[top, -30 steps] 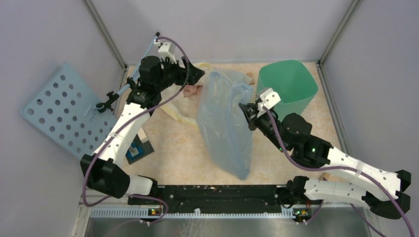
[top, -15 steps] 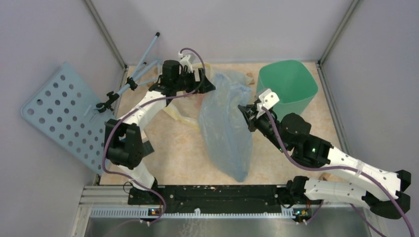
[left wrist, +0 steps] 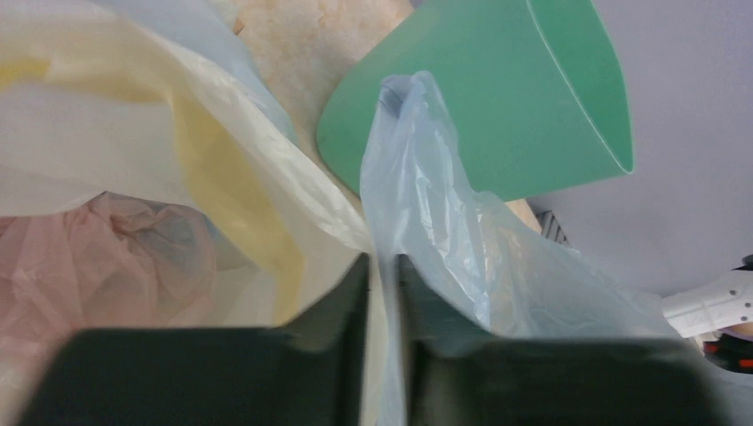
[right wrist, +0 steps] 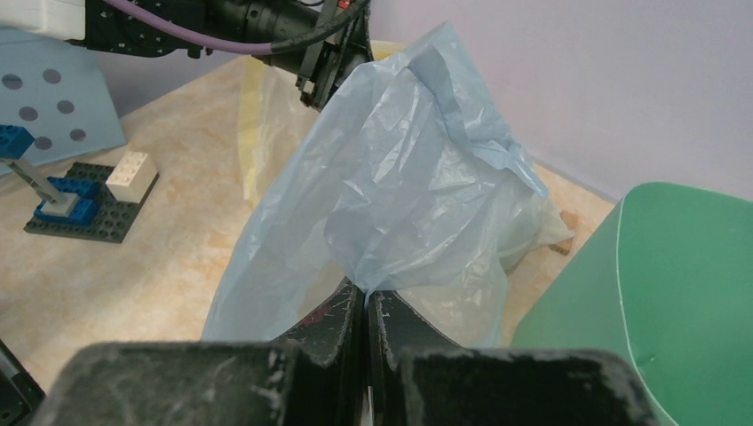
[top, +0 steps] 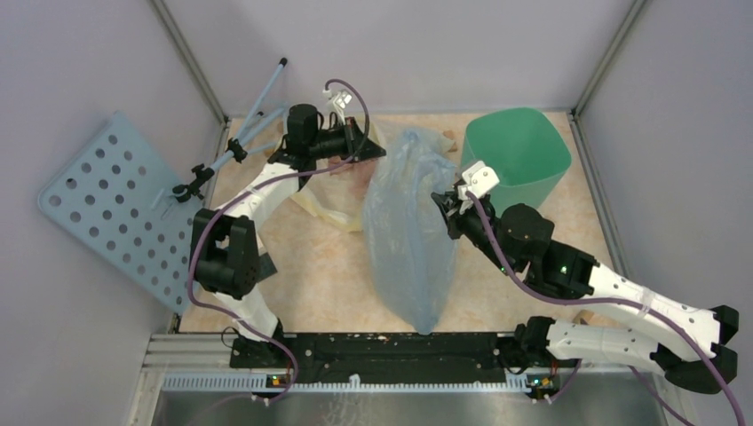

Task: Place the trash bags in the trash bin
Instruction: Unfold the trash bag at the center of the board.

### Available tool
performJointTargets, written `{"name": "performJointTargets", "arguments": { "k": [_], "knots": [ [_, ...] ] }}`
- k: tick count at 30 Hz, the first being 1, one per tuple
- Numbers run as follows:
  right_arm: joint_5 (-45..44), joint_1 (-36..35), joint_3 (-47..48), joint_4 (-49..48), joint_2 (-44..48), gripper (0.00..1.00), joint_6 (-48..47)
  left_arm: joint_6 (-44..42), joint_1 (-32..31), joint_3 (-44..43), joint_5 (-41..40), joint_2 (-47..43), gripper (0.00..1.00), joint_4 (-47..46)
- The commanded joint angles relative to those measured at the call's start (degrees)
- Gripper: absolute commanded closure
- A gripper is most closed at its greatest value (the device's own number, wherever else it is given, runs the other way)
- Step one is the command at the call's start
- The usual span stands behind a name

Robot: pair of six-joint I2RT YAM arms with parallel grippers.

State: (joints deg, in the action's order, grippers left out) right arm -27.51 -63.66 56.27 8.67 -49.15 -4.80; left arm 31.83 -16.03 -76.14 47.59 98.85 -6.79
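Overhead, the pale-blue trash bag [top: 410,240] stretched down the centre of the frame, from the upper middle to low in the picture. It was wholly outside the mint-green trash bin [top: 524,155], which stood upright at upper right. 2 arms held the bag. The left gripper [top: 379,151] was clenched on its top corner, and the right gripper [top: 442,204] was pinching a fold on its right side, just left of the bin.

Only the right wrist camera showed that fold squeezed between near-closed fingers, plus a dark brick plate [right wrist: 84,213] at its left edge. Only the left wrist camera made plain thin film caught between its jaws, beside a whitish bag with yellow rim [left wrist: 222,177] and a crumpled pink bag [left wrist: 98,257] at lower left. Whether the whitish film was gripped too could not be told. A perforated board [top: 107,204] leaned at far left.
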Motion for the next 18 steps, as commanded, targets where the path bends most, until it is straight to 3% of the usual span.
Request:
{"name": "performJointTargets", "arguments": {
  "k": [1,18],
  "knots": [
    [-1.52,0.29,2.35,0.41,1.69,1.00,1.32,1.39,0.86,0.26,4.40,-0.69,1.00,-5.32],
    [-3.74,0.36,2.35,3.66,7.82,1.00,1.47,0.54,1.01,2.25,0.90,-14.33,1.00,-2.31]
  ]
}}
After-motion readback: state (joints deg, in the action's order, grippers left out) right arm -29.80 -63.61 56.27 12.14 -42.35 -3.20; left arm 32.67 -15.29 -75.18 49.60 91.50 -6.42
